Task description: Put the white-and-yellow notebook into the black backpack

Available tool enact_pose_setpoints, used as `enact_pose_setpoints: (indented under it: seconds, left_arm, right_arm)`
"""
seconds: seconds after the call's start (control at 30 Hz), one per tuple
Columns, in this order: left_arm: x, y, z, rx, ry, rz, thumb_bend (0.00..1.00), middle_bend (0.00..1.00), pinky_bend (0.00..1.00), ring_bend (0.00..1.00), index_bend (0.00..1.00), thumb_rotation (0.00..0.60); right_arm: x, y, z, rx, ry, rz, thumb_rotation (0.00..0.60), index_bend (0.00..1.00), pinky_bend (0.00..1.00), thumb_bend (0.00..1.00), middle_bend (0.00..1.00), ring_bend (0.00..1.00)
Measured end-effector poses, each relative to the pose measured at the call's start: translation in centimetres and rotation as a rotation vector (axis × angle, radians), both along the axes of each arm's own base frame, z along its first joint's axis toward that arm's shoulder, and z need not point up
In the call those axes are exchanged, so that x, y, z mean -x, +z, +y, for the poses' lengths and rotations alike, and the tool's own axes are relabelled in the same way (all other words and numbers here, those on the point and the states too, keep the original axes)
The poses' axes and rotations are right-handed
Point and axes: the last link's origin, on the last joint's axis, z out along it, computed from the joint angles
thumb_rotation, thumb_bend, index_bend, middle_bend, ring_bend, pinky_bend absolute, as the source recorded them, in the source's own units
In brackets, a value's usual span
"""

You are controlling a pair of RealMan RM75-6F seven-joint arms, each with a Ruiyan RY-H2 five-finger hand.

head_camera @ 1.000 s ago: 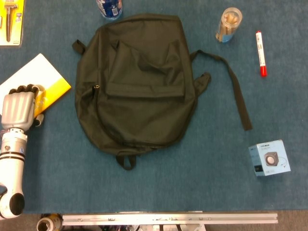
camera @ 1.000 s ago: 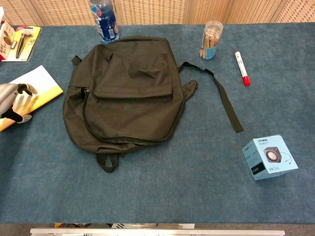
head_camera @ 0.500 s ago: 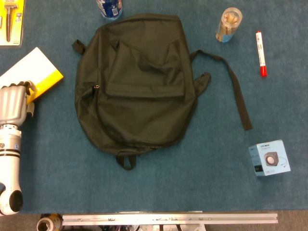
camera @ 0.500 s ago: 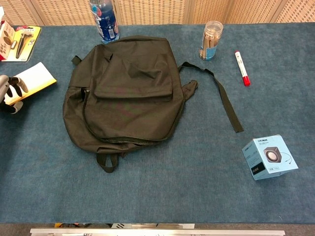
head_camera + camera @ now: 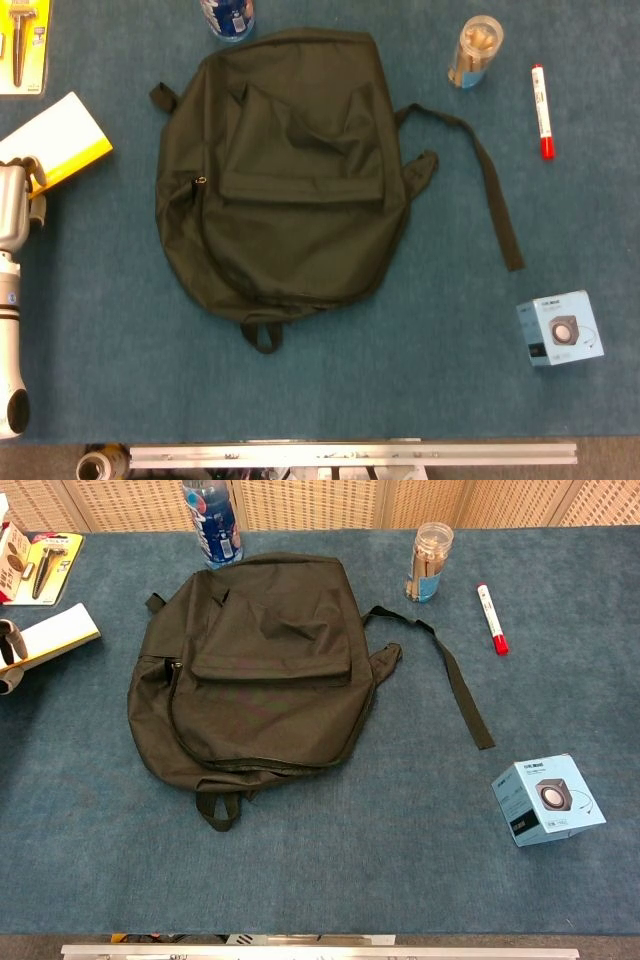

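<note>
Step in hand: the left robot hand [image 5: 14, 205] is gripping the near edge of the white-and-yellow notebook [image 5: 60, 140] at the far left of the counter [image 5: 400, 380], its fingers [image 5: 8, 640] showing over the yellow strip in the chest view. This looks like the pick-up stage.
Notebook: it is sitting left of the black backpack [image 5: 285, 170], apart from it, angled with its white face up.
Backpack: it is lying flat in the middle of the counter, front pocket up; its zips appear closed, so no opening is showing for the notebook.
Next move: judging from this, the main compartment needs opening before the notebook can go in, and that likely calls for a second hand; the notebook then has to travel right towards the bag.
Right robot hand: it is not appearing in either view.
Around: a blue bottle [image 5: 228, 17] and a clear jar [image 5: 474, 50] are standing at the far side, a red-capped marker [image 5: 541, 98] and a small blue box [image 5: 559, 329] on the right, a yellow tool pack [image 5: 22, 45] at far left.
In the way: the loose strap [image 5: 490, 190] is trailing right, away from the notebook's path.
</note>
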Motion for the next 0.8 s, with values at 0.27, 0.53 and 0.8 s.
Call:
enact_pose_setpoints:
  seconds: [0.27, 0.53, 0.8]
  left_arm:
    - [0.5, 0.2, 0.4, -0.023, -0.036, 0.050, 0.35, 0.63, 0.68, 0.59, 0.58, 0.600]
    - [0.5, 0.7, 0.1, -0.039, -0.078, 0.074, 0.35, 0.63, 0.68, 0.59, 0.58, 0.600]
    - [0.1, 1.8, -1.5, -0.055, -0.202, 0.051, 0.35, 0.62, 0.68, 0.59, 0.57, 0.600]
  right_arm:
    - [-0.1, 0.2, 0.2, 0.009, 0.005, -0.008, 0.600, 0.34, 0.47, 0.27, 0.38, 0.26]
    - [-0.2, 0.2, 0.3, 0.011, 0.016, -0.009, 0.600, 0.34, 0.47, 0.27, 0.38, 0.26]
    - [-0.8, 0.2, 0.1, 0.030, 0.039, 0.014, 0.600, 0.34, 0.47, 0.27, 0.39, 0.26]
